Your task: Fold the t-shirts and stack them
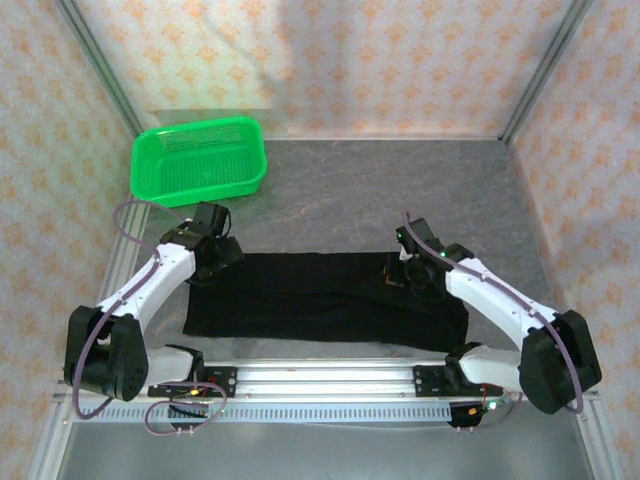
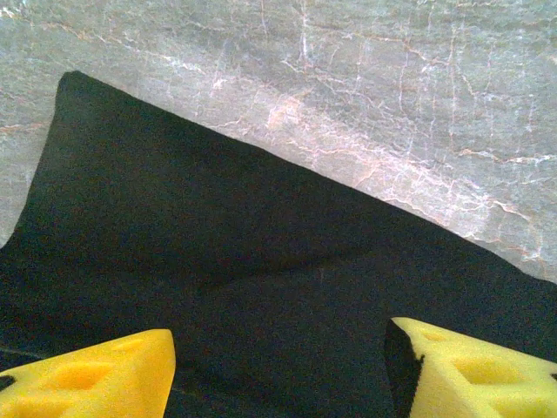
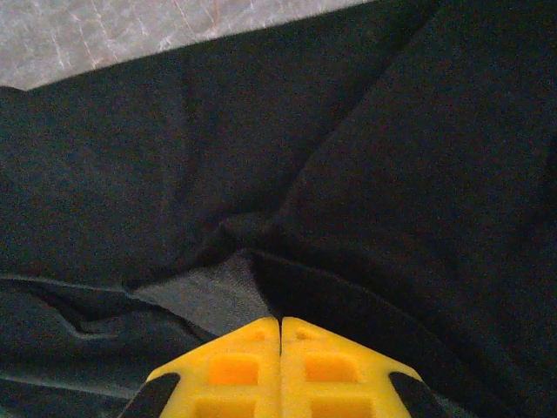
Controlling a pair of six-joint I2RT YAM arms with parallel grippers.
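A black t-shirt (image 1: 320, 295) lies as a long flat band across the near part of the table (image 1: 400, 190). My left gripper (image 1: 215, 262) hovers over its left end. In the left wrist view this gripper (image 2: 278, 348) stands open, its yellow fingers (image 2: 96, 379) wide apart above the smooth cloth (image 2: 244, 261), with nothing between them. My right gripper (image 1: 405, 272) is raised over the band's right part. In the right wrist view it (image 3: 280, 319) is shut, and folds of the cloth (image 3: 392, 157) pucker toward its tips, where an edge is pinched.
A bright green mesh basket (image 1: 200, 160) stands at the back left of the table. A metal rail (image 1: 320, 378) carrying the arm bases runs along the near edge. Patterned walls and frame posts close in the back and sides.
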